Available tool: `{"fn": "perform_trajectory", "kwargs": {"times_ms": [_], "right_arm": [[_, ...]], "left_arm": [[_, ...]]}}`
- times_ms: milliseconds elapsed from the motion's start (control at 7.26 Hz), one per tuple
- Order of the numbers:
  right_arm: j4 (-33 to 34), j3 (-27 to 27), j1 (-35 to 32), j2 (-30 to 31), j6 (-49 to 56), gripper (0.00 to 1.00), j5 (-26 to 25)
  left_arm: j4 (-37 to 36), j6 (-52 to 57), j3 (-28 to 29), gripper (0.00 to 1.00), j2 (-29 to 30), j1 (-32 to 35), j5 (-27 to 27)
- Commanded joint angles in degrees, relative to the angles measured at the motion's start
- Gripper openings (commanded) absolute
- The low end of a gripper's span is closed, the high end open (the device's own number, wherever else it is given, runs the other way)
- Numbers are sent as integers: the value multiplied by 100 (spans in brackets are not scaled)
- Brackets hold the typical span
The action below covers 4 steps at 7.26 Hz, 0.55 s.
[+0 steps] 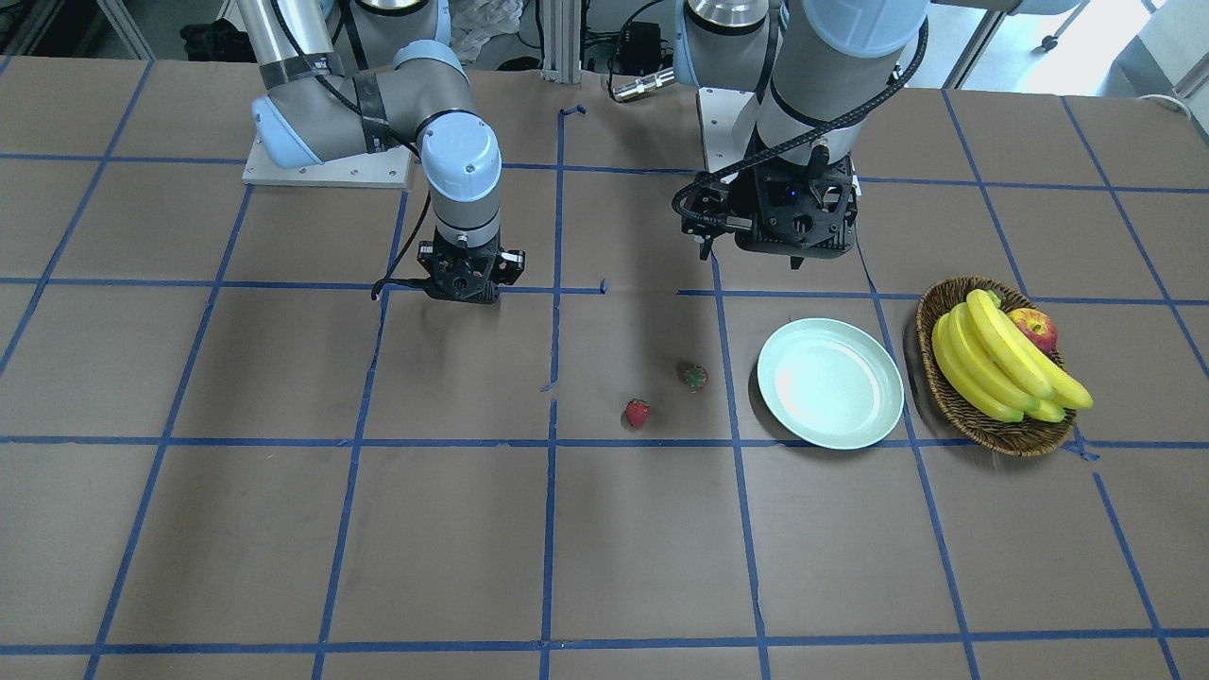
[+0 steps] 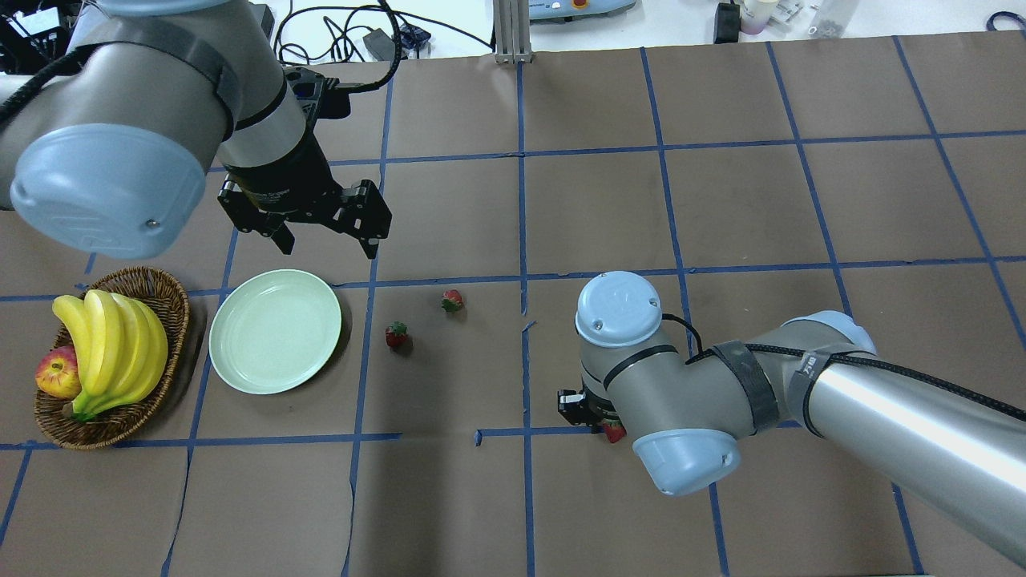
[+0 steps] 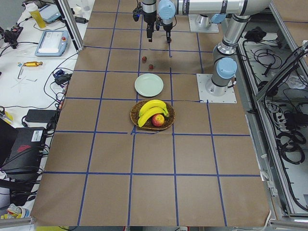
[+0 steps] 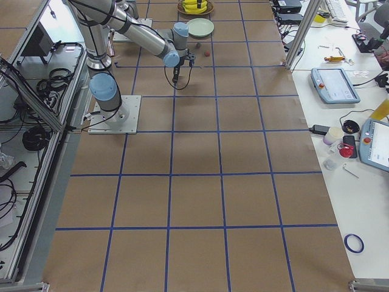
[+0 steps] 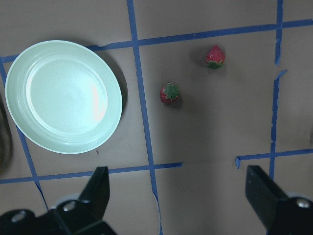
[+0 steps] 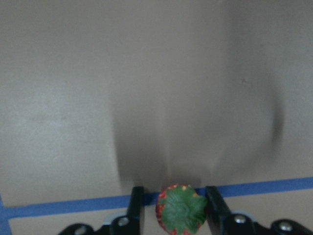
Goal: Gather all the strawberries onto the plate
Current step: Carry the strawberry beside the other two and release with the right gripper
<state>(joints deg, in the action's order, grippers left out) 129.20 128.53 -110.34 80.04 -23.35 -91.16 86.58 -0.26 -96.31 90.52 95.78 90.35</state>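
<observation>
Two strawberries lie on the brown table right of the plate: one (image 2: 396, 333) nearer it, one (image 2: 452, 300) farther. They also show in the front view (image 1: 638, 413) (image 1: 694, 378) and in the left wrist view (image 5: 169, 93) (image 5: 214, 56). The pale green plate (image 2: 275, 331) (image 1: 829, 382) (image 5: 63, 96) is empty. My left gripper (image 2: 325, 236) (image 5: 178, 196) hangs open above the table just beyond the plate. My right gripper (image 1: 460, 283) is down at the table, its fingers (image 6: 138, 205) closing around a third strawberry (image 6: 181, 215) (image 2: 615, 433) on a blue tape line.
A brown wicker basket (image 2: 156, 292) with bananas (image 2: 112, 344) and a red-yellow apple (image 2: 58, 375) stands left of the plate. Blue tape lines grid the table. The right arm's wrist (image 2: 617, 308) hangs over the table's middle.
</observation>
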Motion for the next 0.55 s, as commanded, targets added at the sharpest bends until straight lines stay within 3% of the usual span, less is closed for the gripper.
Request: {"fn": "perform_trajectory", "kwargs": {"times_ms": [0, 276, 413], "right_arm": [[183, -125, 4, -32, -29, 0, 37], [-6, -1464, -66, -696, -587, 0, 405], [17, -1845, -319, -944, -1052, 0, 719]], "left_arm": [[-1, 0, -2, 100, -8, 2, 0], [-9, 0, 7, 100, -8, 3, 0], [-9, 0, 7, 100, -8, 2, 0]]}}
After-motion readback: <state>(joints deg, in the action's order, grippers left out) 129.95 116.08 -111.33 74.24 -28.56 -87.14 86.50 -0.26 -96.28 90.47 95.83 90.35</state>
